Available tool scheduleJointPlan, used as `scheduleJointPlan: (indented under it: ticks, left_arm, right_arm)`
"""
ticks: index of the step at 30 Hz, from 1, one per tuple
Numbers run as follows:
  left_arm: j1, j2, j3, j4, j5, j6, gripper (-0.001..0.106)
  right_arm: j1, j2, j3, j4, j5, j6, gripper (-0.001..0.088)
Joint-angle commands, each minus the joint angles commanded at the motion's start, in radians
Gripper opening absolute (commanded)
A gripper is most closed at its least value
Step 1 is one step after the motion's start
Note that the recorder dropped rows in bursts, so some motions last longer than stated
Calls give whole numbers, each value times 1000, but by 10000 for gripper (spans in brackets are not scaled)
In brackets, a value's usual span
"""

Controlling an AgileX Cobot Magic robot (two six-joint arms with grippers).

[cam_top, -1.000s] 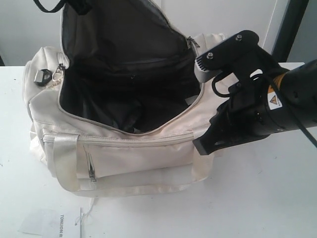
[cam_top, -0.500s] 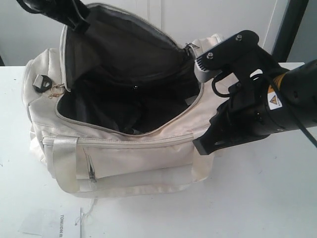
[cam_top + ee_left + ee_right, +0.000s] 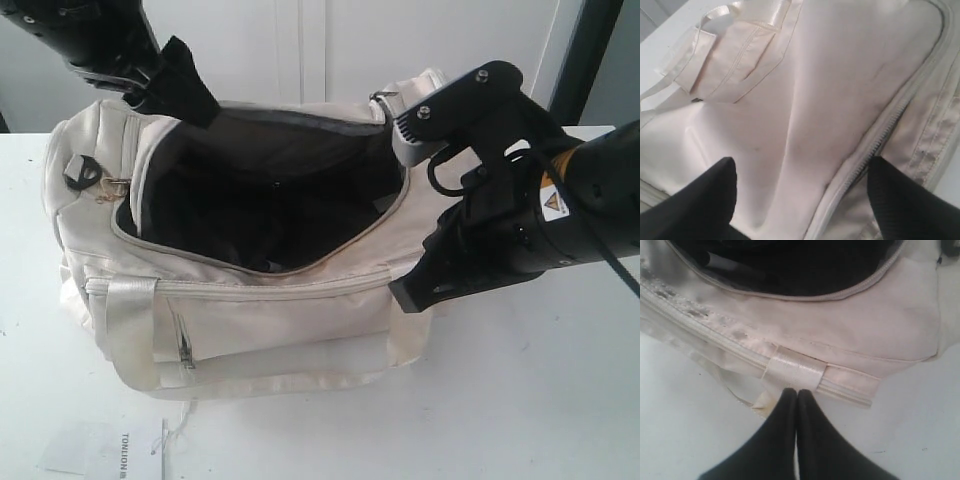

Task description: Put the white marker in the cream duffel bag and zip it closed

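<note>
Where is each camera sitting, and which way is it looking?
Exterior view: off the arms, somewhere high, looking down into the open cream duffel bag; both arms show, with the left pincer at the flap and the right pincer at the bag's end.
Left wrist view: on the left arm, facing the bag's cream flap; its two fingers stand apart.
Right wrist view: on the right arm, facing the bag's webbing loop and dark opening; its fingers are pressed together.
Shared: all three see the bag.
</note>
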Motion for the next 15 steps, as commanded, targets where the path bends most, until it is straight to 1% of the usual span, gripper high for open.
scheduleJointPlan:
  ticks: [4, 5, 7, 8, 9, 11, 12, 15]
  left_arm:
    - [0, -56, 0, 69, 49, -12, 733]
    - [0, -66, 0, 96, 74, -14, 710]
    - [0, -83, 0, 152, 118, -29, 623]
    - [0, -88, 0, 182, 130, -44, 538]
    - [0, -97, 0, 214, 134, -70, 426]
    - [15, -105, 0, 273, 137, -169, 146]
    - [31, -109, 0, 287, 140, -189, -4]
    - [95, -109, 0, 287, 206, -197, 11]
  right_arm:
    - [0, 0, 0, 0, 0, 0, 0]
    - [0, 0, 0, 0, 0, 0, 0]
    - [0, 0, 0, 2, 2, 0, 0]
    - [0, 0, 0, 2, 2, 0, 0]
    - [0, 0, 0, 2, 2, 0, 0]
    - [0, 0, 0, 6, 2, 0, 0]
    - [0, 0, 0, 6, 2, 0, 0]
    - [0, 0, 0, 6, 2, -19, 0]
